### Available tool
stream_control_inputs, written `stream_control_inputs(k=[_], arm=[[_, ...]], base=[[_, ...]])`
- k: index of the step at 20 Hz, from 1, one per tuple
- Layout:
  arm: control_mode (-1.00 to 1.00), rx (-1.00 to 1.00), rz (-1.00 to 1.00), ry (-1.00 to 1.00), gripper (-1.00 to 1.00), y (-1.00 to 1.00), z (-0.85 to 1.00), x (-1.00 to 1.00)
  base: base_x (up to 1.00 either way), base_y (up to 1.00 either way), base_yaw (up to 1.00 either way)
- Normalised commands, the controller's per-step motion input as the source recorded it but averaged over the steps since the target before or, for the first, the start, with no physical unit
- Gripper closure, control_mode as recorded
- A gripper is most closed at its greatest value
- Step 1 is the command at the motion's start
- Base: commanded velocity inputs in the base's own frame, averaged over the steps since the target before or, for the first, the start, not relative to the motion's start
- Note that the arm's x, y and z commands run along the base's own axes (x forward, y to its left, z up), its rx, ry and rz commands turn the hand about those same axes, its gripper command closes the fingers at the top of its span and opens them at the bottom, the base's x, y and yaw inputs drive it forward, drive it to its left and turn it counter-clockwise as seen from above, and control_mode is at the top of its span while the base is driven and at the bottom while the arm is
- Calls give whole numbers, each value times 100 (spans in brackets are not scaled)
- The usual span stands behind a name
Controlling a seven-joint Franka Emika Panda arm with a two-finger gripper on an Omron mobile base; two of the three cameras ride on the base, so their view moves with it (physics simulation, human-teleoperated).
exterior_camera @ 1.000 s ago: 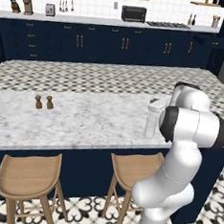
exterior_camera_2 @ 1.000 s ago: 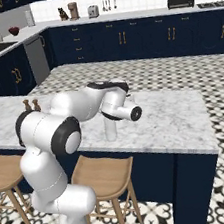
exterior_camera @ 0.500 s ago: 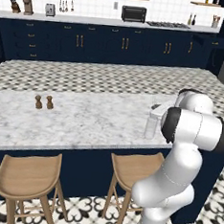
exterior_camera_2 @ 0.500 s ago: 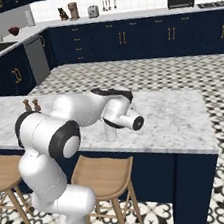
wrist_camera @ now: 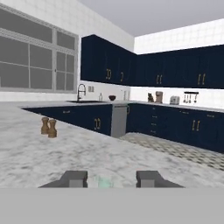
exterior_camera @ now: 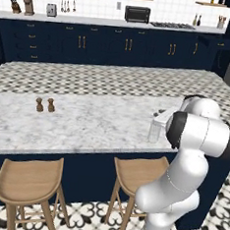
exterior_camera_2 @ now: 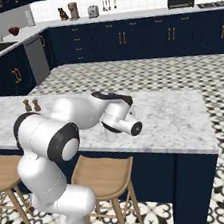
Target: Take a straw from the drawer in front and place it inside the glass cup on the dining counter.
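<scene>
Standing near the counter's (exterior_camera: 86,129) front right edge, the glass cup (exterior_camera: 155,129) is flanked by the spread pincer (wrist_camera: 111,178), nothing visibly held. If swung sideways, the cup could be toppled.

Glossy white rounded arm segments, dark bands at joints — small dark pincer (wrist_camera: 111,179) tips

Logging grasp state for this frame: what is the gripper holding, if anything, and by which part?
It is holding nothing. In the hand view the gripper sits low over the dining counter, something pale greenish between its fingertips; no straw is identifiable.
</scene>
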Motion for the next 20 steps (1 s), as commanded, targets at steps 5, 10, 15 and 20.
stream_control_inputs(k=[5,10,15,20], arm=[[-100,0,0,-4,-100,0,0,0],[-100,0,0,-9,-100,0,66,-34],[-100,0,-1,-2,-100,0,100,-61],[-100,0,-4,7,-100,0,100,-58]], base=[[0,0,0],[0,0,0],[0,0,0],[0,0,0]])
